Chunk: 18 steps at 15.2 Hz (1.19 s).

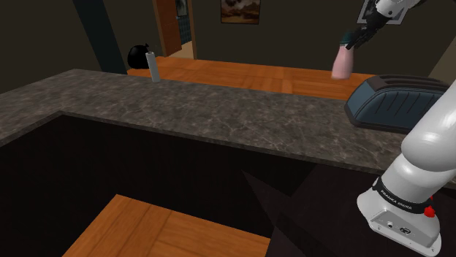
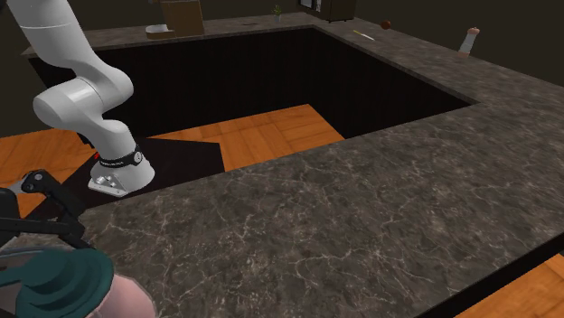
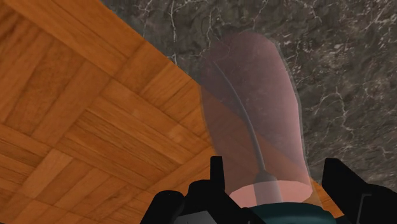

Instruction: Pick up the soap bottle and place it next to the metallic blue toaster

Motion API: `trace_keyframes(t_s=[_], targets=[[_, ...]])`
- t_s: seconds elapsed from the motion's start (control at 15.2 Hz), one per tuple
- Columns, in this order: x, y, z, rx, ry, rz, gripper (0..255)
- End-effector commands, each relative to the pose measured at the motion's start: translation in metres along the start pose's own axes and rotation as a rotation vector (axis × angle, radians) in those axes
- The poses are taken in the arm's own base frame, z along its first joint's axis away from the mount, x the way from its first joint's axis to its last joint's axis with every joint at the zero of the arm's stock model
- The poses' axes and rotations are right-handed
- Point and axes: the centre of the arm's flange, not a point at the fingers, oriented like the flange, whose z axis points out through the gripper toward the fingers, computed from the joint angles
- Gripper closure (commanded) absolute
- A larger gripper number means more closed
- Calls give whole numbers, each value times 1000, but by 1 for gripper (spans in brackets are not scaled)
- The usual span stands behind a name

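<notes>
My gripper (image 1: 352, 42) hangs at the upper right of the shoulder view, shut on a translucent pink soap bottle (image 1: 341, 63) that points down, clear of the dark stone counter (image 1: 219, 109). In the wrist view the bottle (image 3: 254, 108) sits clasped between both black fingers (image 3: 216, 178), with a thin tube inside it and a teal cap at the hand. It is over the counter's edge, with wood floor beside it. The blue toaster (image 1: 394, 98) stands on the counter just to the shoulder view's right of the bottle and lower.
A grey cylinder (image 1: 152, 66) stands at the counter's far left end, and a black round object beyond the counter. In the second exterior view a small pale bottle (image 2: 468, 41) stands on the far counter. The counter wraps around a sunken floor of wood (image 2: 271, 135).
</notes>
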Motion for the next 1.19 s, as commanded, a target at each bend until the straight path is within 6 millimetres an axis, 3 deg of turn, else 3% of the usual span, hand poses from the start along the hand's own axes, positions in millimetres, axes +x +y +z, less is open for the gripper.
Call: trace_keyframes(t_s=[0.0,1.12], targets=[[-4,0,9,-1,1,0,255],[-41,7,90,0,1,0,255]])
